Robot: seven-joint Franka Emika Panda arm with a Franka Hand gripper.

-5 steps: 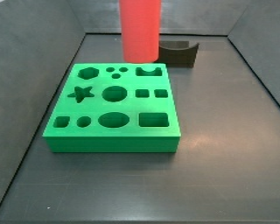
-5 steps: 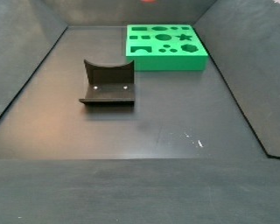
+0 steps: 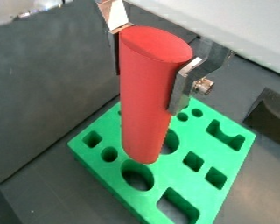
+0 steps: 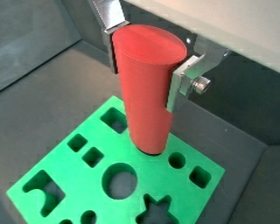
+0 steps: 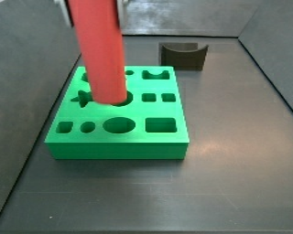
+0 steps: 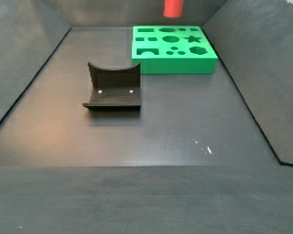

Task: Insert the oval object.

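Observation:
The oval object (image 3: pixel 146 96) is a tall red-salmon peg, held upright between my gripper's (image 3: pixel 150 59) silver fingers, which are shut on its upper part in both wrist views. The gripper (image 4: pixel 149 57) is above the green board (image 4: pixel 184 188) with shaped holes. In a side view the peg (image 5: pixel 98 50) hangs over the board's (image 5: pixel 118 146) middle row, its lower end over a round hole; only the tips of the gripper's fingers are in frame there. In a side view only the peg's lower end (image 6: pixel 172 7) shows, above the board (image 6: pixel 176 66). I cannot tell whether it touches the board.
A dark fixture with a curved notch (image 6: pixel 113 89) stands on the dark floor apart from the board; it also shows behind the board in a side view (image 5: pixel 183 55). Dark walls enclose the floor on all sides.
The peg has moved from over the board's back edge to over its middle row and has come lower. The board and the fixture have not moved.

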